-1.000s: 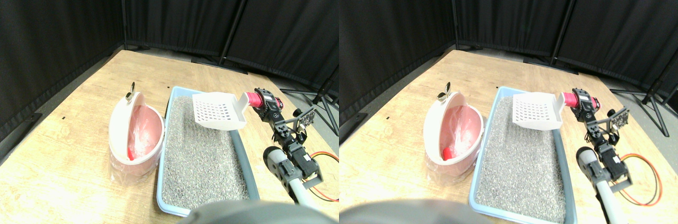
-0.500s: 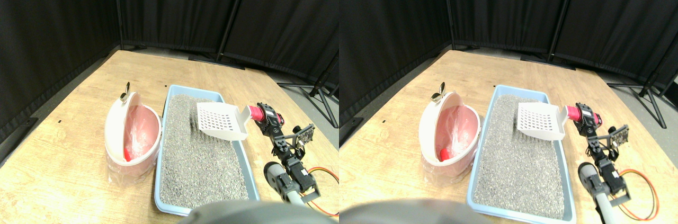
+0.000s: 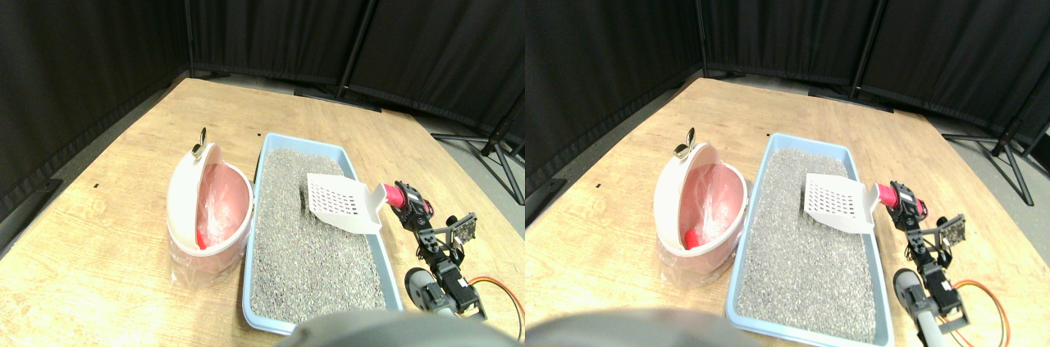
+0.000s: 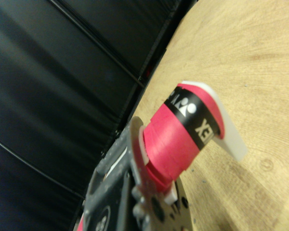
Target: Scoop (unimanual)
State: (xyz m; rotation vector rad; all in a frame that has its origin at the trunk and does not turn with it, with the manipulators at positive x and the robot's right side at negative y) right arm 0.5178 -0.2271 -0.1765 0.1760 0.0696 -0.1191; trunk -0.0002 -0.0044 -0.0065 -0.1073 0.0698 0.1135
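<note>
Black curtains (image 3: 271,11) border wooden floor (image 3: 107,175) under litter tray (image 3: 256,199).

You've got the white slotted scoop (image 3: 343,203) with its pink-wrapped handle (image 3: 395,195) tilted, front edge down on the grey litter (image 3: 303,240) in the blue tray (image 3: 251,224).
</note>
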